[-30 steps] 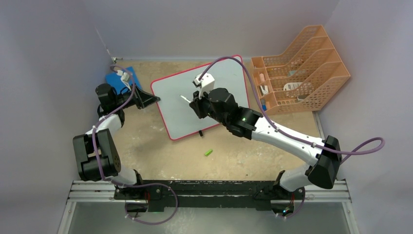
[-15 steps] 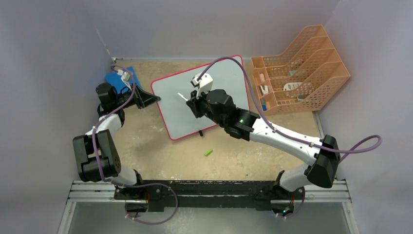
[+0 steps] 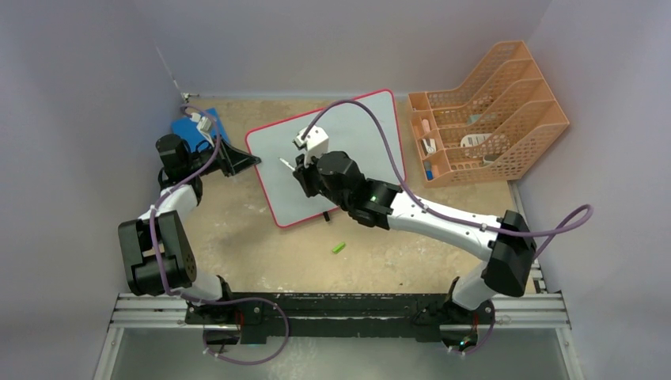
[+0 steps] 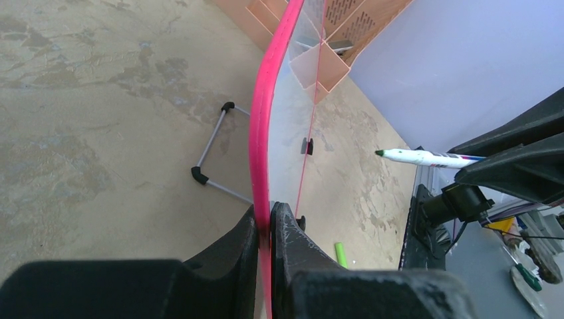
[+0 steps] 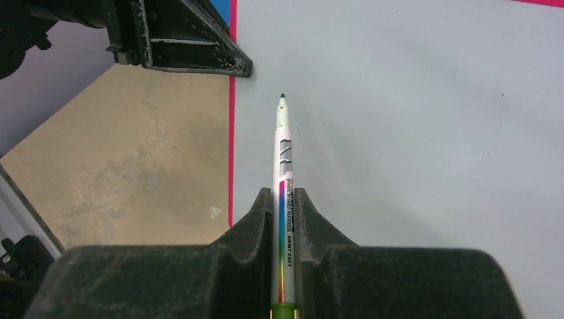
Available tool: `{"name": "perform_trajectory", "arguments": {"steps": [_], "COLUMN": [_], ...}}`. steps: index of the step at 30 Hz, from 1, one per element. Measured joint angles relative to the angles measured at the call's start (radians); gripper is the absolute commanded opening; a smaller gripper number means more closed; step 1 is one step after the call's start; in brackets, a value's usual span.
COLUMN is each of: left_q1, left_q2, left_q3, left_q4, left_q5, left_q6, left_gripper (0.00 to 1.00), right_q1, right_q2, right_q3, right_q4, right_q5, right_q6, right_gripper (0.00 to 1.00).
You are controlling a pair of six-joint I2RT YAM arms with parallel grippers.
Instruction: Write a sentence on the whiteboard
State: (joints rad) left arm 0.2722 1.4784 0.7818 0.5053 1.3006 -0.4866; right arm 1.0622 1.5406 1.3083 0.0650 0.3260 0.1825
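The whiteboard (image 3: pixel 360 131) with its red rim stands tilted at mid-table, and its white surface (image 5: pixel 412 133) is blank where it shows; the sentence is not in view. My left gripper (image 3: pixel 252 161) is shut on the board's left rim (image 4: pixel 265 133), one finger on each side (image 4: pixel 269 216). My right gripper (image 3: pixel 298 169) is shut on a white marker (image 5: pixel 284 166) with a green tip. It is held over the board's left part, near the rim (image 5: pixel 233 133). In the left wrist view the marker (image 4: pixel 425 157) points at the board, its tip a little off the surface.
A green marker cap (image 3: pixel 339 248) lies on the table in front of the board. An orange file rack (image 3: pixel 490 111) stands at the back right. A blue pad (image 3: pixel 192 127) lies behind my left gripper. The board's wire stand (image 4: pixel 213 149) rests behind it.
My right arm has moved left across the board with the marker, toward the left rim. The left gripper and the board have stayed put.
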Motion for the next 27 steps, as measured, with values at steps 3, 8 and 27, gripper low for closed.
{"name": "perform_trajectory", "arguments": {"steps": [3, 8, 27], "left_q1": [-0.001, -0.001, -0.004], "left_q2": [-0.002, -0.007, -0.009], "left_q3": [0.0, 0.0, 0.002], "left_q4": [-0.002, -0.007, -0.017], "left_q5": [0.0, -0.004, -0.01], "left_q6": [0.0, 0.001, 0.008], "left_gripper": [0.0, 0.0, 0.0], "right_q1": [0.0, 0.0, 0.0], "right_q2": [0.032, 0.056, 0.129], "right_q3": [0.026, 0.05, 0.119], "right_q4": [-0.006, -0.011, -0.027], "right_q5": [0.013, 0.037, 0.059], "right_q6": [0.0, 0.0, 0.001], "right_gripper": [0.0, 0.0, 0.0]}}
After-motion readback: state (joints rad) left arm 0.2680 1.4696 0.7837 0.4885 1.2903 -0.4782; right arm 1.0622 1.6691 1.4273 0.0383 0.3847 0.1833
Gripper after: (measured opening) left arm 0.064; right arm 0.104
